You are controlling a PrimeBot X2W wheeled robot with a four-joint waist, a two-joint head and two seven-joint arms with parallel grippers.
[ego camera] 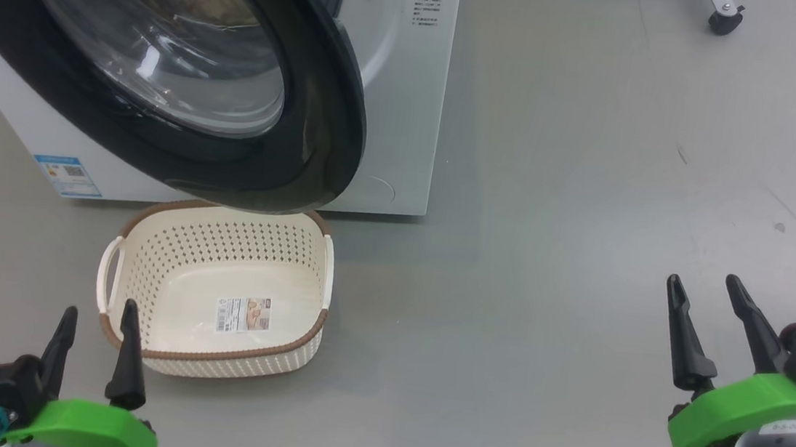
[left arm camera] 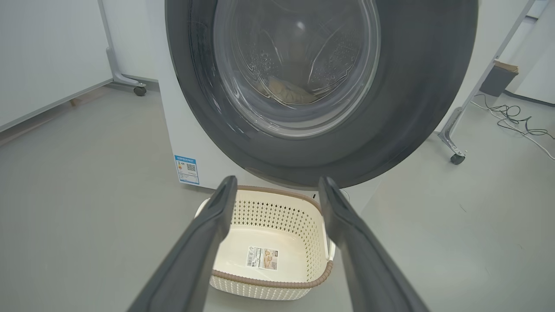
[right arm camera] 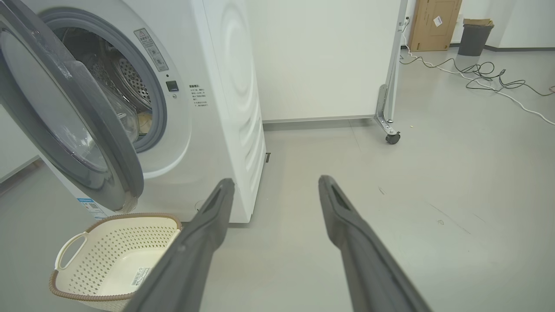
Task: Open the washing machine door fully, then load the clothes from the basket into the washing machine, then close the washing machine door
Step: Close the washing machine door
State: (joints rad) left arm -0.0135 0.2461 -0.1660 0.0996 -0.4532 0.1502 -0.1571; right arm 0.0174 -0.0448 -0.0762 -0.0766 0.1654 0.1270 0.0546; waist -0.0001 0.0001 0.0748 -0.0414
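The left gripper [ego camera: 101, 313] sat at the lower left of the head view, its two dark fingers [ego camera: 128, 354] spread with nothing between them. The right gripper [ego camera: 704, 286], at the lower right, was likewise spread and empty, well apart from everything. Both hung low and pointed forward, a posture that looked more like rest than reach. The basket [ego camera: 224, 361] stood on the floor [ego camera: 544, 303] just before the washing machine [ego camera: 402, 107], its far rim under the washing machine door [ego camera: 321, 114]. Its bottom showed a label sticker [ego camera: 243, 314] and no garment.

In the left wrist view, the left arm aimed roughly level at the door. Behind the clear centre lay a pale yellow heap, probably the clothes [left arm camera: 288, 92]. Loading therefore seemed done, with closing left.

In the right wrist view, the right arm pointed past the machine's side toward open floor. The door stood ajar at a partial angle, the drum [right arm camera: 130, 78] visible through the gap, so a push would likely shut it.
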